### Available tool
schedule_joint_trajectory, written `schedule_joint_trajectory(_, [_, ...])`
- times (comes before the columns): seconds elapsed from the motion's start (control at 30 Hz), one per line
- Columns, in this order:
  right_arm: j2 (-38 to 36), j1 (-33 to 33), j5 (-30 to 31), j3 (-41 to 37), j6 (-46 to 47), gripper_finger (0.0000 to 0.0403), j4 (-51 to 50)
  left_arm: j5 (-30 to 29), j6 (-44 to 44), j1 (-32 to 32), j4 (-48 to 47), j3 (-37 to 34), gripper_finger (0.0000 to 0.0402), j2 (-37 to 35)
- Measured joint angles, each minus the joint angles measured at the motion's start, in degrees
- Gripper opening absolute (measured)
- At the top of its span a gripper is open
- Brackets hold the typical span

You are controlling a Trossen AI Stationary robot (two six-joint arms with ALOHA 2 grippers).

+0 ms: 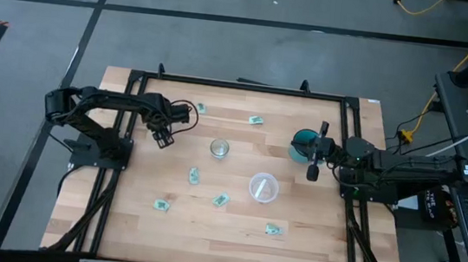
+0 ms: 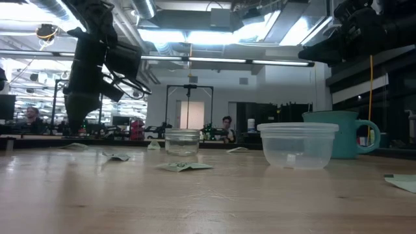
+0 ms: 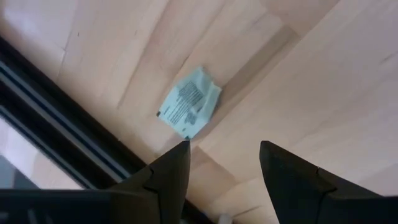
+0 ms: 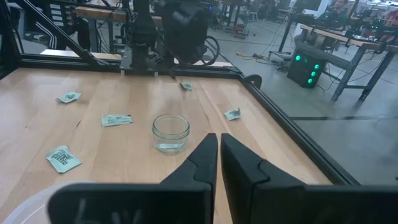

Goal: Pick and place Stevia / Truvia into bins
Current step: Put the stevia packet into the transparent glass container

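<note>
Seven small flat light-green-and-white sweetener packets (image 1: 195, 176) lie scattered flat on the wood around a little clear glass jar (image 1: 219, 149), upright and mid-table. A wider translucent plastic cup (image 1: 263, 187) stands upright near the jar.

Ahead of the left gripper's (image 3: 224, 152) dark fingers lies a pale green packet (image 3: 189, 102) (dark print across it) on light, grained wood (image 3: 298, 93).
</note>
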Motion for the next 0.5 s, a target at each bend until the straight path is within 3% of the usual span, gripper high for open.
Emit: schedule_joint_trajectory(0.5, [-0.02, -0.02, 0.02, -0.02, -0.02, 0.0026, 1.57, 4.27, 4.08, 6.82, 3.37, 0.49, 0.0187, 0.00])
